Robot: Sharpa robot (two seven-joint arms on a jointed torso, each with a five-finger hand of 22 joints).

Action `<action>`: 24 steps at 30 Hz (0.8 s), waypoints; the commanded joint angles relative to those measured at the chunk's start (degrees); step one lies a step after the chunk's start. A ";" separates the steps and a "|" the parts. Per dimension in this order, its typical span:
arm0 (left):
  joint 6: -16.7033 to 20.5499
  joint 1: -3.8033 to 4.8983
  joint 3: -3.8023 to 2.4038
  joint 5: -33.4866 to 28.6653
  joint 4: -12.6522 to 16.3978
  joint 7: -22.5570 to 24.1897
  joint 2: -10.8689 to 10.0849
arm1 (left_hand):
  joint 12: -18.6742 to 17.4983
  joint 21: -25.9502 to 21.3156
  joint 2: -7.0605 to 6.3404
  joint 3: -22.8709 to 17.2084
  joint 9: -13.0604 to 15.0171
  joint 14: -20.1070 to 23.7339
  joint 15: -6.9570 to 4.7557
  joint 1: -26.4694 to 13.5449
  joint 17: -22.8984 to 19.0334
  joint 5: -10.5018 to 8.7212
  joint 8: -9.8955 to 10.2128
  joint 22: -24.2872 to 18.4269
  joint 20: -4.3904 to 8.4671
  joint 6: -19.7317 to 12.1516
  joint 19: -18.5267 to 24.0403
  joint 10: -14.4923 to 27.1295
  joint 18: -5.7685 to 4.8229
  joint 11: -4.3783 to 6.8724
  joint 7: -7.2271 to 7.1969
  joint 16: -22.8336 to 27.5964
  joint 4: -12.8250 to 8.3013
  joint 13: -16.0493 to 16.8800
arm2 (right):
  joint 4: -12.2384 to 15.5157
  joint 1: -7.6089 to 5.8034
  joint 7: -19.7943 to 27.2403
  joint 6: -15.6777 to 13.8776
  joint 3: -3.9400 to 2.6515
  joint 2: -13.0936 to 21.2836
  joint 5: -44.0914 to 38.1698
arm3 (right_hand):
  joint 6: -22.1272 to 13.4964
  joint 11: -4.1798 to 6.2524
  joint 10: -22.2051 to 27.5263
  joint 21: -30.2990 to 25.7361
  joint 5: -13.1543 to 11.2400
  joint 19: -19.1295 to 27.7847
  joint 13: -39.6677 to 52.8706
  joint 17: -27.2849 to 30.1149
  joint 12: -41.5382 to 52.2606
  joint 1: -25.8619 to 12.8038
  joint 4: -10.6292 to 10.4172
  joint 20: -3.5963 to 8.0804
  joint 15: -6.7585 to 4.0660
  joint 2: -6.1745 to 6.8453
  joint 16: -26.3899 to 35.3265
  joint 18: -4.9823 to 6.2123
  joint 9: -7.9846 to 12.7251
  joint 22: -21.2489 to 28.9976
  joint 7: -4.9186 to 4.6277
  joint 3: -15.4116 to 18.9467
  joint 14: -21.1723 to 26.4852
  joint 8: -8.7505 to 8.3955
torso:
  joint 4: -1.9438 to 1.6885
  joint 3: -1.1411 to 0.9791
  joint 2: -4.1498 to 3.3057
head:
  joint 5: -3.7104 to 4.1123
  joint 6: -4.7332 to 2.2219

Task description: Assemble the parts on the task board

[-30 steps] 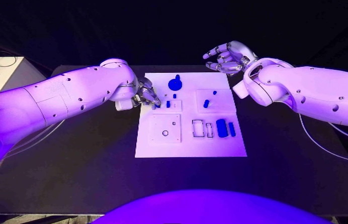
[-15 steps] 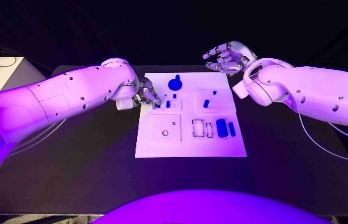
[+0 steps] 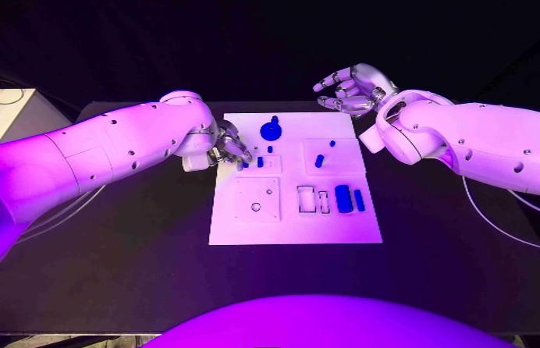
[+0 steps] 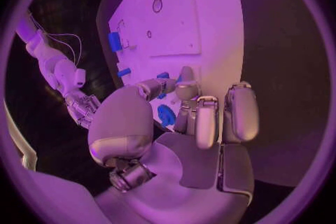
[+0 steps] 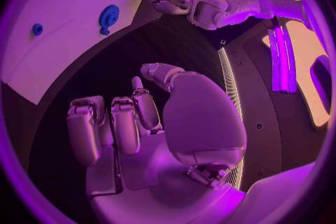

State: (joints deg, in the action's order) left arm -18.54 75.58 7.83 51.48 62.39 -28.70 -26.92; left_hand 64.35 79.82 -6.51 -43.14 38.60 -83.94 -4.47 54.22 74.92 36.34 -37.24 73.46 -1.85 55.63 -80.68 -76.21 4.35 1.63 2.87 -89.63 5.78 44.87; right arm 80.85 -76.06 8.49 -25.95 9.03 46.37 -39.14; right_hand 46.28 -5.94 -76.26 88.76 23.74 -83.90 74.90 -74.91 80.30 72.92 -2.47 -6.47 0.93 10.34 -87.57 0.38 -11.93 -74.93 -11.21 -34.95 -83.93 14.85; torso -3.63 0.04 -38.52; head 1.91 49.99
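Black matte table [image 3: 135, 270], flat white rectangular task board [image 3: 295, 231], small blue parts [image 3: 343, 199]

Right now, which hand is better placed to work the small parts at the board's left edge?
Left, probably. The left hand has its fingertips at the small blue parts on the board; the right hand is raised off the far corner, holding nothing.

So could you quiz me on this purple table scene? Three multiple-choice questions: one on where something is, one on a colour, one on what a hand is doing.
1. Where is the left hand?
A. at the task board's left edge
B. off the table
C. on the near edge

2. What colour are the parts?
A. red
B. blue
C. yellow

3. What does the right hand hold?
A. a part
B. the board
C. nothing

Answers: 1 A, its fingers reach the board's left edge. 2 B, they show blue on white. 3 C, its curled fingers are empty, beyond the board's far corner.
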 commanded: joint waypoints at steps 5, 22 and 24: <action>-2.00 -0.52 0.33 -0.40 -0.31 -0.85 0.59 | 0.35 0.29 0.50 -8.64 0.15 -6.06 -0.09 -0.39 15.08 -0.33 0.10 0.05 0.02 -0.12 -0.32 -0.32 -0.42 0.03 -0.25 -0.37 -9.26 0.07 | 0.11 0.00 0.58 0.11 -0.03 -0.05 -0.14 | 0.36 0.04 -0.26 -0.09 0.00 -5.64 1.54 -10.81 0.03 -0.56 0.35 -0.28 0.16 0.23 0.38 0.00 0.00 -13.75 0.08 0.07 -4.85 -0.19 | 0.00 0.03 -0.02 | 0.23 0.01; -0.31 -0.59 0.42 0.44 -0.38 -0.65 0.13 | 0.48 -0.33 -1.33 5.70 0.75 -6.06 -0.29 -2.79 15.08 -4.46 -0.37 -0.26 0.17 -0.72 -0.38 -0.13 -0.41 0.36 -0.85 -0.37 -3.40 0.27 | 0.20 0.00 0.57 0.04 -0.03 0.20 -0.14 | 0.36 0.04 -0.26 -0.09 0.00 -5.64 1.54 -10.81 0.03 -0.56 0.35 -0.28 0.16 0.23 0.38 0.00 0.00 -13.75 0.08 0.07 -4.85 -0.19 | -0.10 0.04 0.09 | 0.51 0.01; -0.25 -0.59 0.43 0.47 -0.34 -0.63 -0.01 | 0.48 -0.39 -1.67 6.96 0.58 -6.06 -0.31 -2.62 15.08 -6.47 -0.20 -0.29 0.20 -0.64 -0.39 -0.05 -0.41 0.37 -0.88 -0.37 -2.52 0.27 | 0.18 0.00 0.58 0.03 -0.03 0.22 -0.14 | 0.36 0.04 -0.26 -0.09 0.00 -5.64 1.54 -10.81 0.03 -0.56 0.35 -0.28 0.16 0.23 0.38 0.00 0.00 -13.75 0.08 0.07 -4.85 -0.19 | -0.11 0.07 0.06 | 0.51 0.01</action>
State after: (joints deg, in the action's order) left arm -18.20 75.48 7.93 51.39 62.03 -28.82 -26.80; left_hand 64.58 79.76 -7.54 -36.64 39.29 -83.94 -4.48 51.60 74.92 30.43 -37.56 73.22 -1.73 55.09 -80.80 -76.28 4.35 1.55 1.70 -89.63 3.10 45.14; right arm 80.98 -76.06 8.51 -25.95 9.02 46.55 -39.14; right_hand 46.28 -5.94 -76.26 88.76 23.74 -83.90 74.90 -74.90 80.30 72.92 -2.47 -6.47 0.93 10.34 -87.57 0.38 -11.93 -74.91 -11.21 -34.95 -83.93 14.85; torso -3.73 0.08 -38.44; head 2.40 49.99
